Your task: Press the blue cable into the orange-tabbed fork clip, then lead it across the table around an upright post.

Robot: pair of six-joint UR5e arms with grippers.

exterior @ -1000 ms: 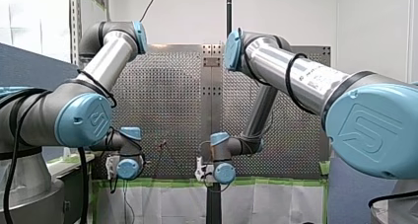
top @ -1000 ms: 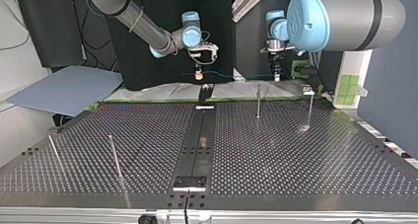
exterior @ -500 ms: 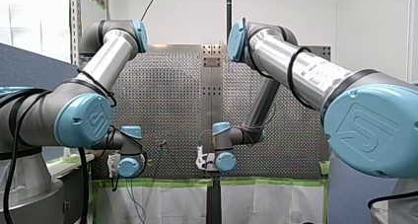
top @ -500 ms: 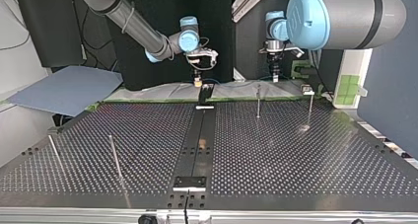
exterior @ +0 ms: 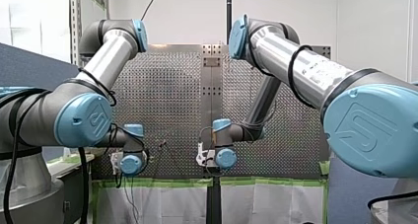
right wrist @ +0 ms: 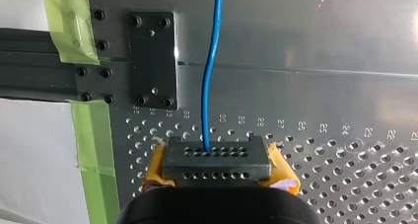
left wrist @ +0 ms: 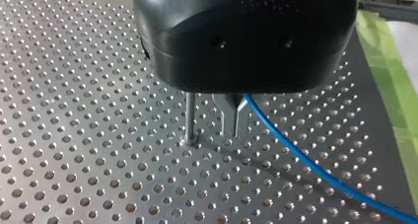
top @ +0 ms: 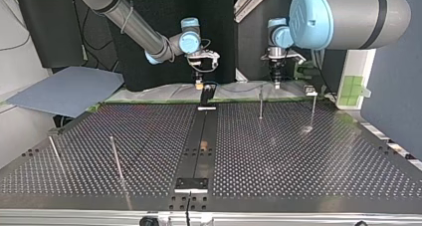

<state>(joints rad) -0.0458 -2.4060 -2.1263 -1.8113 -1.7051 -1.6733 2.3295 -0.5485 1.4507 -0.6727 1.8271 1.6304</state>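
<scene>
Left wrist view: my left jaws clamp the blue cable (left wrist: 298, 155), just beside an upright post (left wrist: 190, 118).

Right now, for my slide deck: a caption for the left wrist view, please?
Left end effector grips the blue cable beside an upright post on the perforated table.

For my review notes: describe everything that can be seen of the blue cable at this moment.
The blue cable is thin, smooth and round, plastic-sheathed by its look. Two grippers hold it: my left gripper pinches it between metal fingers, beside an upright post; my right gripper clamps between yellow pads the dark, holed block it runs from. Between them it runs slightly bowed over the perforated table, apparently without touching it.
</scene>
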